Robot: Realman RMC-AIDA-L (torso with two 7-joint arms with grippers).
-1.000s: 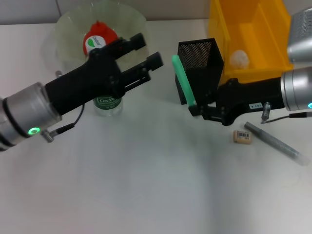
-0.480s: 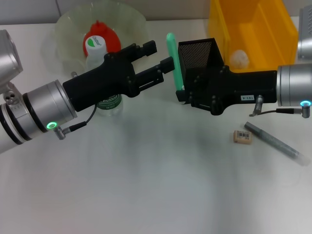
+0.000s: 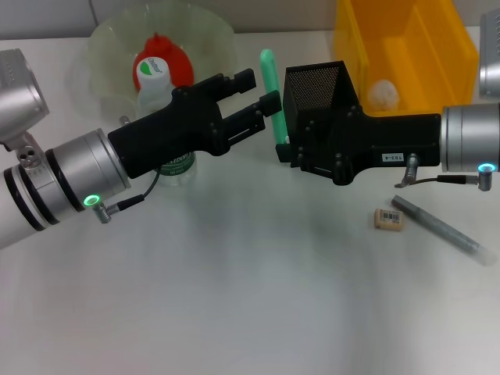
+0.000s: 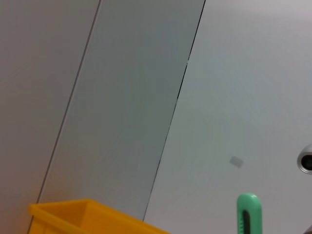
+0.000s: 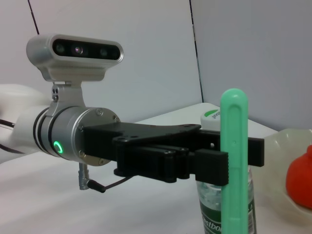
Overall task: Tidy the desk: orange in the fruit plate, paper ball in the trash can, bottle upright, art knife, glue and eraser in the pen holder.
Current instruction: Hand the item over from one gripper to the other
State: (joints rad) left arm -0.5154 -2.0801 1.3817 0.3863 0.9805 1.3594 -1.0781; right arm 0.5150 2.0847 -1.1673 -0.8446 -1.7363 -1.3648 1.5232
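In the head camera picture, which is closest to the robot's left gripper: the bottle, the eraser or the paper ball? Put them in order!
From the left gripper:
1. The bottle, just behind that arm, by the fruit plate.
2. The paper ball, across on the right, inside the trash can.
3. The eraser, farther right and nearer the robot, on the desk.

light: bright, even overhead, you get no glare | shadows: soft, faint, right under both arms | blur: you'll see slight softness at frame edges
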